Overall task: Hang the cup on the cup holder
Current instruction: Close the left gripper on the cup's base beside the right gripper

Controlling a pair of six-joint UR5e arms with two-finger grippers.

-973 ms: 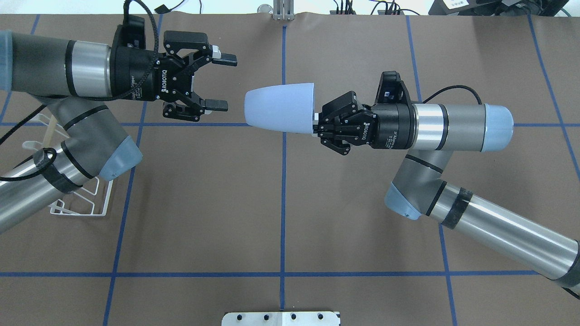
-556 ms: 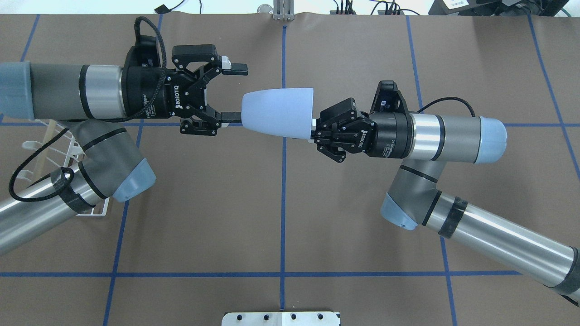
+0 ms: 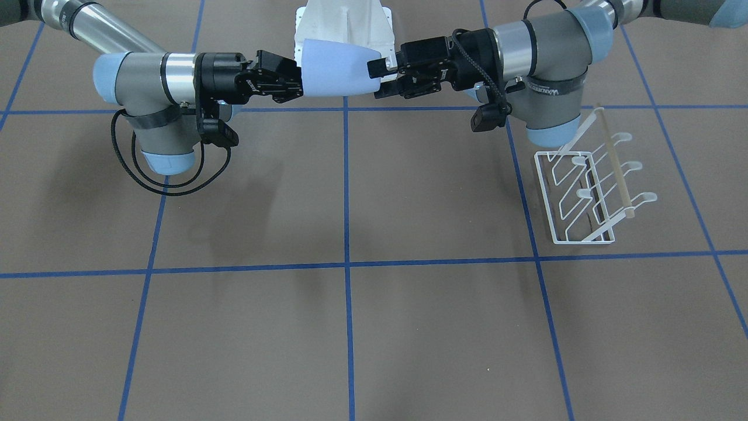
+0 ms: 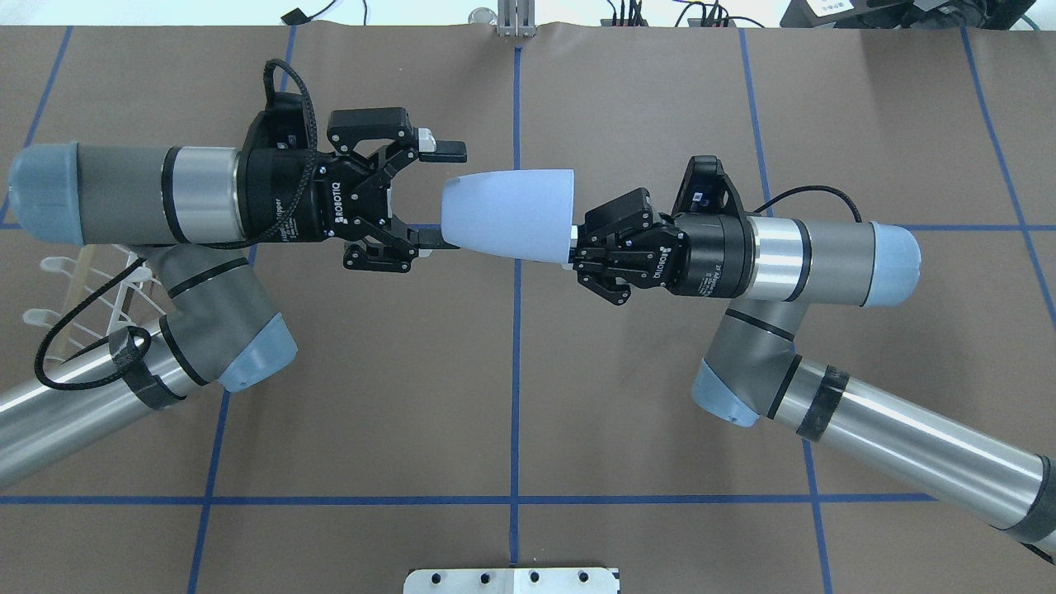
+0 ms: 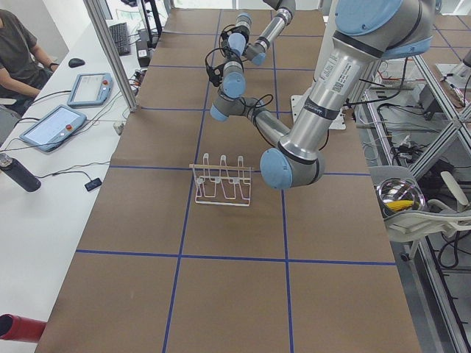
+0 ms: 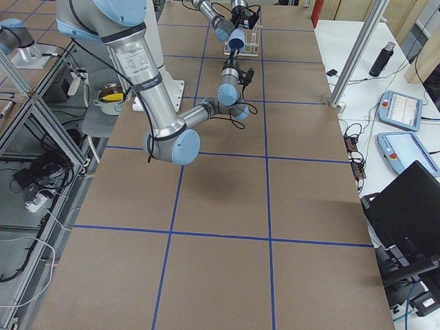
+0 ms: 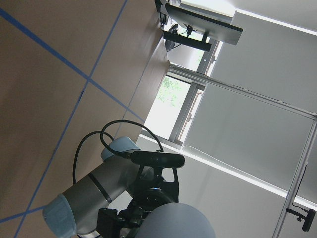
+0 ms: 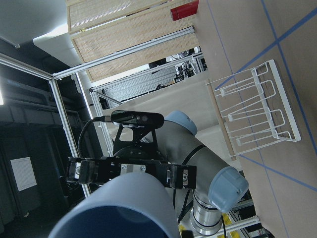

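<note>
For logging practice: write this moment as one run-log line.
right gripper: jaws shut on cup rim | left gripper: jaws open around cup base | cup holder: empty

Brown table (image 4: 371,396) gridded with blue tape (image 4: 516,371); white side desk (image 5: 40,220) holds tablets (image 5: 48,126).

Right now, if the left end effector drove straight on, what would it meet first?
Probably the cup: its narrow end lies just ahead of the left end effector, whose jaws stand open.
</note>
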